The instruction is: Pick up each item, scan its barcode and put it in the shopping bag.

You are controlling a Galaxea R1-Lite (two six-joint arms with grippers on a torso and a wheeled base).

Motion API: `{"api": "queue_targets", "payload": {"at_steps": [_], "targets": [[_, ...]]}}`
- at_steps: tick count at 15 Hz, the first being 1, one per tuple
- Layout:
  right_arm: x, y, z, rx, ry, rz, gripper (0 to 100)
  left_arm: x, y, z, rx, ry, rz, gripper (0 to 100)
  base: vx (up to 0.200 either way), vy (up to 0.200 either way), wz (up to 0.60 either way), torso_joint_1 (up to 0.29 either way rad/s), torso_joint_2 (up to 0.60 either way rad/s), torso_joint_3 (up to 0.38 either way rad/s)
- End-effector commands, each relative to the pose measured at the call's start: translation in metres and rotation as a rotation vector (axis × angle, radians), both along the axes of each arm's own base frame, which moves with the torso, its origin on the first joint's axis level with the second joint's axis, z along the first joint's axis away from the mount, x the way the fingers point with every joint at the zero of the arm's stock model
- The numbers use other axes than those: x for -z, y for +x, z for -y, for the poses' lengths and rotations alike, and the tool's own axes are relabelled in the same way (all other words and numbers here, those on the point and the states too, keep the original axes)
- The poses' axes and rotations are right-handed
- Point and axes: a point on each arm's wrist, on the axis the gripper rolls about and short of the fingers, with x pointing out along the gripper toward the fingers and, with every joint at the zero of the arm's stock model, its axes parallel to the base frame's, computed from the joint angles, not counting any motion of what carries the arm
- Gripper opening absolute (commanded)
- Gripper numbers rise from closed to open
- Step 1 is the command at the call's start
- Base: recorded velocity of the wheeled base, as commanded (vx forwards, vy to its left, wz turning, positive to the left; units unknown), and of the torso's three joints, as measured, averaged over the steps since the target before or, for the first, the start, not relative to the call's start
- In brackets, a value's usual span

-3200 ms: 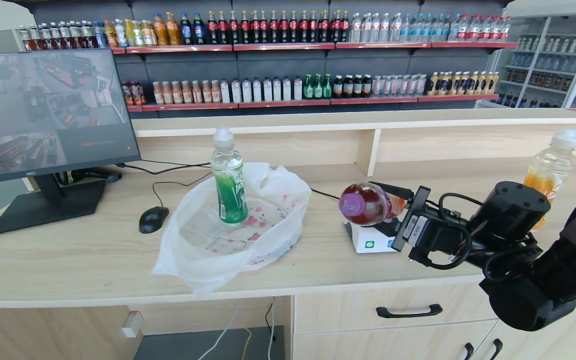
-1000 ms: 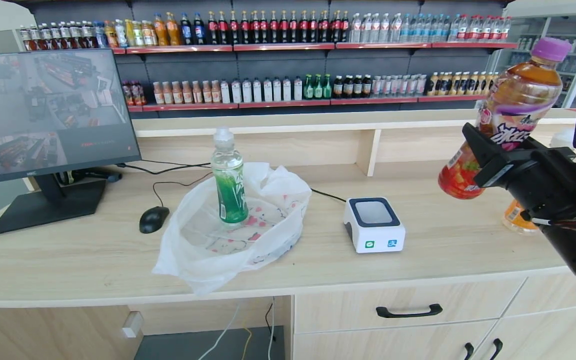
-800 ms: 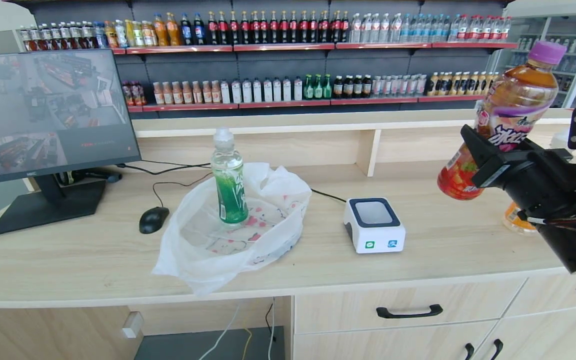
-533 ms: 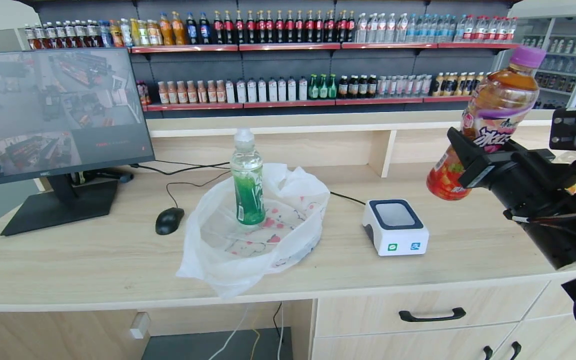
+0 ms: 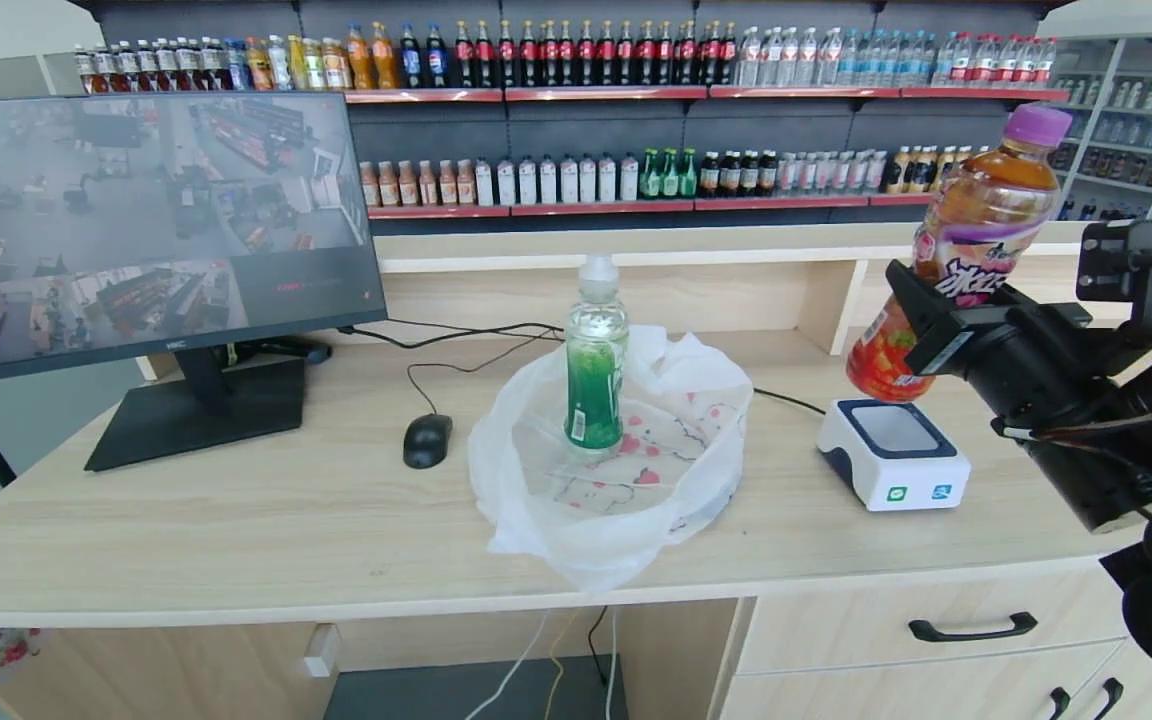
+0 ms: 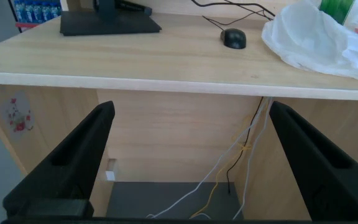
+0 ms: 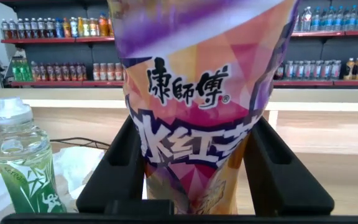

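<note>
A purple-capped orange tea bottle [image 5: 976, 230] hangs tilted in the air, my right gripper [image 5: 936, 320] shut on its lower half. Its base sits just above the white barcode scanner [image 5: 891, 465]. In the right wrist view the bottle's label [image 7: 197, 106] stands between both fingers [image 7: 117, 168]. The white shopping bag [image 5: 626, 470] lies spread on the counter, left of the scanner. A green bottle [image 5: 594, 370] stands upright in it. My left gripper [image 6: 191, 168] is open below the counter's front edge, holding nothing.
A monitor [image 5: 146, 230] stands at the counter's left, with a black mouse [image 5: 427, 440] and cables between it and the bag. A raised wooden ledge [image 5: 636, 245] runs behind the counter. Drawers [image 5: 971, 630] sit under the right side.
The head camera has panned left. My right gripper lifted the tea bottle off the scanner, turned it upright at the right, then carried it left until it was above the scanner.
</note>
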Motion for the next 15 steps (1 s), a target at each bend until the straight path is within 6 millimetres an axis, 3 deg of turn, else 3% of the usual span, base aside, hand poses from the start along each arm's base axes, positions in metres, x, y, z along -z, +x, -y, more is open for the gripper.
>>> {"api": "queue_targets", "payload": {"at_steps": [1,11,15], "targets": [[0.008,0.0,-0.007,-0.027,-0.001,-0.029,0,0.0,0.0,0.0,0.0,0.0,0.0,100,0.0,0.2,0.0,-0.002,0.0,0.002],[0.035,0.04,-0.047,-0.114,-0.015,-0.076,0,0.0,0.0,0.0,0.0,0.0,0.0,100,0.0,0.0,0.0,0.0,0.0,0.0],[0.049,0.045,-0.085,-0.21,-0.026,-0.096,0,0.0,0.0,0.0,0.0,-0.002,0.002,100,0.0,0.0,0.0,0.0,0.0,0.0]]}}
